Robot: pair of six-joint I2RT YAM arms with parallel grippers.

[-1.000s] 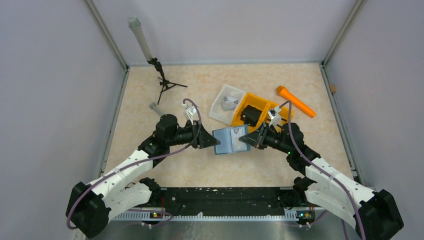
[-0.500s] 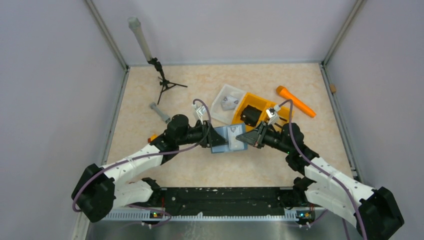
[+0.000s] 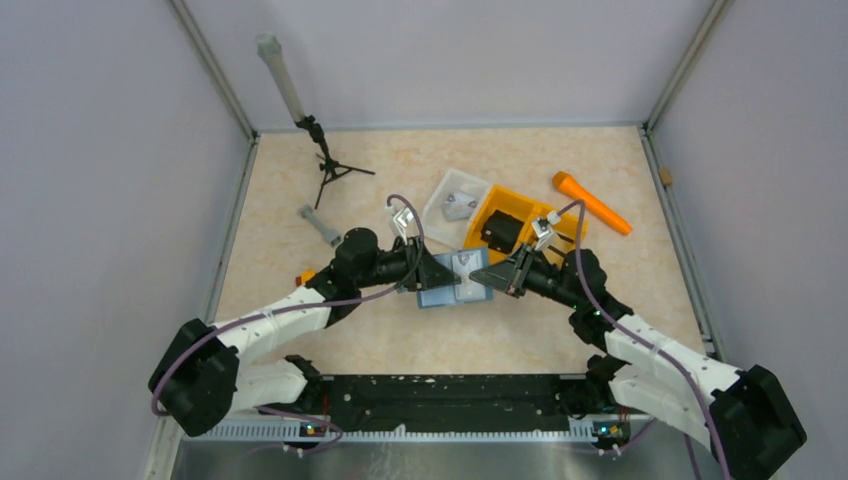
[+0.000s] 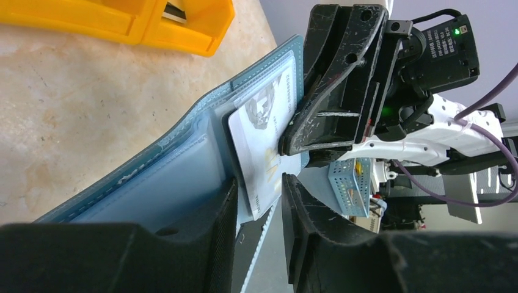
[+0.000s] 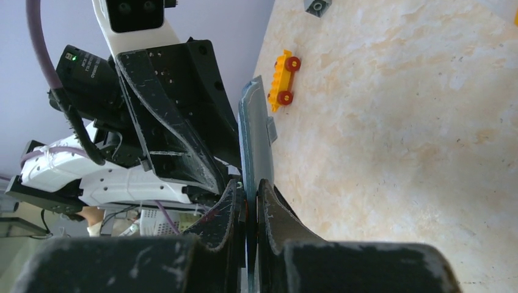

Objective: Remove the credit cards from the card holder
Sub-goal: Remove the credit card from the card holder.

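The teal-blue card holder [image 3: 447, 291] is held open above the table between both arms. My right gripper [image 3: 481, 279] is shut on the holder's right edge; the right wrist view shows the holder [image 5: 255, 137] edge-on, pinched between the jaws [image 5: 251, 190]. In the left wrist view a pale credit card [image 4: 259, 155] sticks partly out of the holder's lighter blue inside [image 4: 165, 186]. My left gripper [image 4: 259, 201] is open, one jaw on each side of the card's free corner, with a gap on the right side.
An orange divided bin [image 3: 522, 212] and a white tray [image 3: 440, 212] lie just behind the holder. An orange tool [image 3: 591, 202] lies at the back right. A black tripod [image 3: 330, 170], a grey bolt [image 3: 320, 222] and a small yellow toy car [image 5: 282, 79] are on the left.
My left arm has reached right, from the holder's left edge to over its open inside, so its jaws now straddle the card. The right gripper keeps its hold and has shifted slightly left.
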